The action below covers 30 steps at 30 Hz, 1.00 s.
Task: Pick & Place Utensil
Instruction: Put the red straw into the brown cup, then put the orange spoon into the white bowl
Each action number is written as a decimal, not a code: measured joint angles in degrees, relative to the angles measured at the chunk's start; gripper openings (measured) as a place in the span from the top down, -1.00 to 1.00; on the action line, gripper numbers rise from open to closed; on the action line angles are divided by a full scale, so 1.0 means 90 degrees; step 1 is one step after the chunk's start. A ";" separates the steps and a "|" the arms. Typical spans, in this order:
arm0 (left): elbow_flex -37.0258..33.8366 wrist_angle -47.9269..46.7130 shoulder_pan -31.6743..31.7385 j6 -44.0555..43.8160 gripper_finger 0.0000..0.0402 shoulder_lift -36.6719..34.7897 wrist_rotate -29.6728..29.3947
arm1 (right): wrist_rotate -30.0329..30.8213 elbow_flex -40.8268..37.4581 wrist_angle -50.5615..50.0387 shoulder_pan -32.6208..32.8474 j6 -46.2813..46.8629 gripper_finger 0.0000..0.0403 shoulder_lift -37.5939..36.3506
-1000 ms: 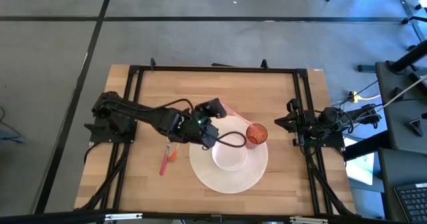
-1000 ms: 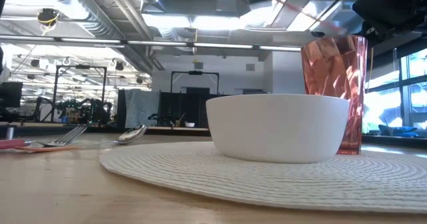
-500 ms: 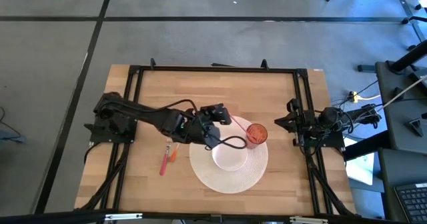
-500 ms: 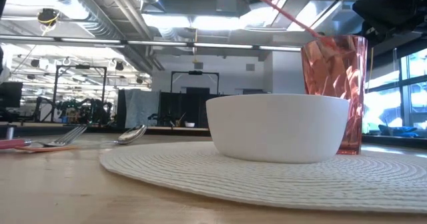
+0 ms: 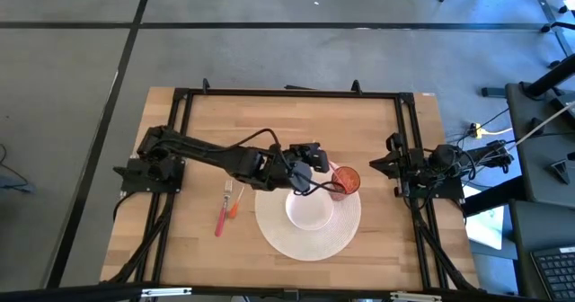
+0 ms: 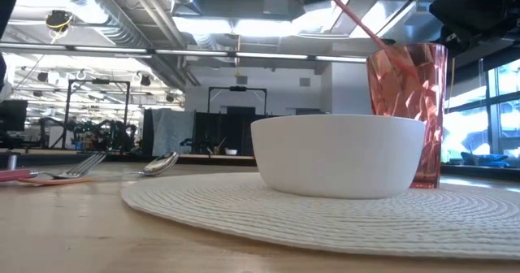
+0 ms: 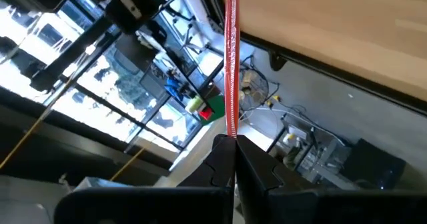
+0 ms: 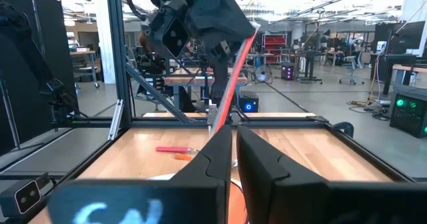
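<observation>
My left gripper reaches over the round woven mat and is shut on a long pink-handled utensil. The utensil slants down into the faceted red cup, where its lower end is hidden. The cup stands on the mat beside a white bowl. The left wrist view looks along the handle, and the right wrist view shows it slanting. My right gripper waits shut at the table's right edge. My left gripper pinches the utensil's pink handle at its upper end between both fingers. The fingers come from above and from the table's left. The utensil hangs tilted below them, with its lower end inside the red cup.
A fork and a spoon lie on the wood left of the mat, with pink and orange handles beside them. A black frame borders the table. Bare wood shows along the far side.
My left gripper has moved toward the table's right, toward the cup. It carried the pink utensil along. The utensil's lower end was above the cup's rim and has gone down inside the cup, and the handle now slants more steeply.
</observation>
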 joint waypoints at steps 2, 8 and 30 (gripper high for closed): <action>0.0002 0.0054 0.0009 0.0020 0.98 0.0054 0.0082 | -0.0002 0.0000 -0.0003 0.0000 -0.0001 0.87 0.0000; 0.0006 0.0037 0.0045 -0.0016 0.98 0.0133 0.0421 | 0.0000 0.0000 -0.0047 0.0000 -0.0022 0.87 0.0000; 0.0005 0.1007 -0.0127 -0.0542 0.36 0.0090 0.0386 | -0.0001 0.0000 -0.0046 -0.0001 -0.0002 0.87 0.0000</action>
